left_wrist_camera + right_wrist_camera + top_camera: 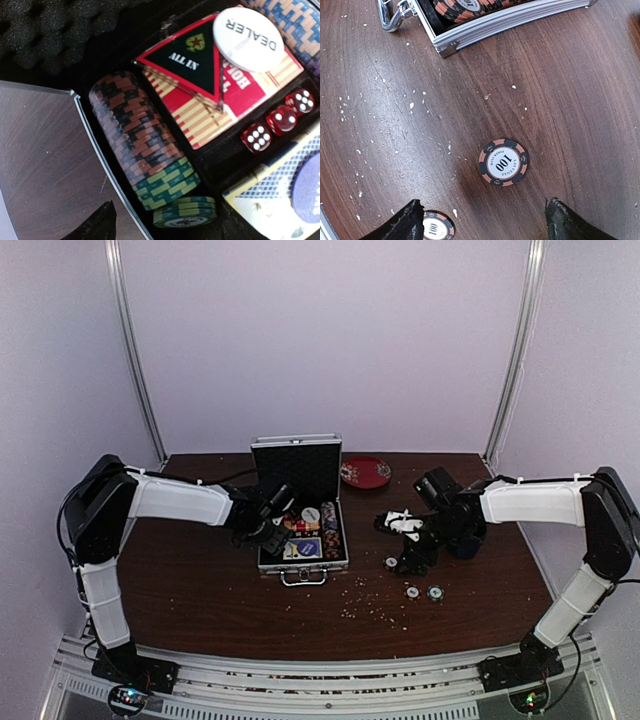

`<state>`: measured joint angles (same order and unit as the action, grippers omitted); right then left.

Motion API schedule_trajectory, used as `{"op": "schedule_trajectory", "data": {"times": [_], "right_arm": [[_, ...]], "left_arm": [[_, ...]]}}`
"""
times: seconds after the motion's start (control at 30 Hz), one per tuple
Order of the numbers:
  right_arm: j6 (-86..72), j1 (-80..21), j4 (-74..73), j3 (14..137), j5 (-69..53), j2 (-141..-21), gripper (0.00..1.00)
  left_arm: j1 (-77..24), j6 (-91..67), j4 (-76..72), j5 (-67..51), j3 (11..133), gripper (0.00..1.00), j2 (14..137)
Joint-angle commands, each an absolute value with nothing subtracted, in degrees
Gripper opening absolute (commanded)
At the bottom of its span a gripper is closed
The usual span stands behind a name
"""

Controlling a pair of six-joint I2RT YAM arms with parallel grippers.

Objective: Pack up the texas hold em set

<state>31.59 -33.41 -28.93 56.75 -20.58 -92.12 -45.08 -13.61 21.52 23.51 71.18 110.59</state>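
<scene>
On the desk (580, 100) beside the open case (297, 468), a loose poker chip (503, 162) lies flat under the wide-open right end effector (484, 205), probably thin, rigid and slick, best pinched across its rim, while the left end effector (270, 528) is mostly open.

The white-sleeved, black-jointed left arm (180, 500) is raised from its base at the near edge, bent at the elbow and stretched rightward over the dark wooden surface (200, 590). The black two-finger left claw (270, 532) is pointed downward; two dark fingertips are seen in the wrist view, spread well apart. The matching right arm (530, 502) is reached leftward, and the black right claw (485, 222) is held low over the surface, its fingers spread wide apart.
</scene>
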Motion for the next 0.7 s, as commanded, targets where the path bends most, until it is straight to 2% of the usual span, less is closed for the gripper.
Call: {"op": "schedule_trajectory", "data": {"times": [0.0,0.33,0.67], "right_arm": [[32.04,-33.67,-29.51,57.92,-20.31,-92.73,0.84],[32.09,-33.66,-29.71,57.94,-20.4,-92.41,0.84],[32.12,-33.73,-29.88,57.92,-20.4,-92.24,0.84]], "left_arm": [[-44.92,-11.71,24.04,19.29,72.61,0.72,106.35],[-44.29,-10.78,28.2,16.3,70.49,0.73,101.14],[-40.42,-10.35,25.29,9.74,67.39,0.73,103.99]]}}
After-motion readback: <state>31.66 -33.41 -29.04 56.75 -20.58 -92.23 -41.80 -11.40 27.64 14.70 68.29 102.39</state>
